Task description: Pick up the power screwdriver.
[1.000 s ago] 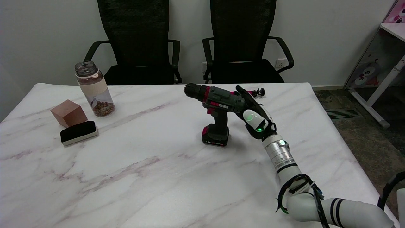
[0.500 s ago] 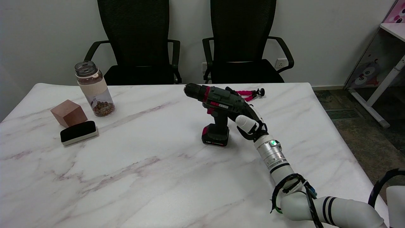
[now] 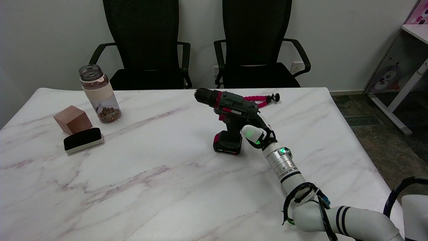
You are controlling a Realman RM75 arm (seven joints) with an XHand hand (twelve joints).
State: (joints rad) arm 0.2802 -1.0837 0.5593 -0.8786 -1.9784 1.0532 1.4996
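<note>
Right hand [image 3: 256,134] at the upright power screwdriver's [image 3: 230,115] four o'clock; grip unclear. Wrapping the handle squarely should prevent tipping.

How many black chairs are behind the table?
2. One chair stands behind the table's far edge on the left, behind the jar. The other chair stands to its right, behind the power screwdriver. Nothing suggests a hidden third.

The power screwdriver [image 3: 230,115] stands upright on the marble counter [image 3: 150,187]; the right hand [image 3: 256,132] is against its handle's right side, grip unclear.
</note>
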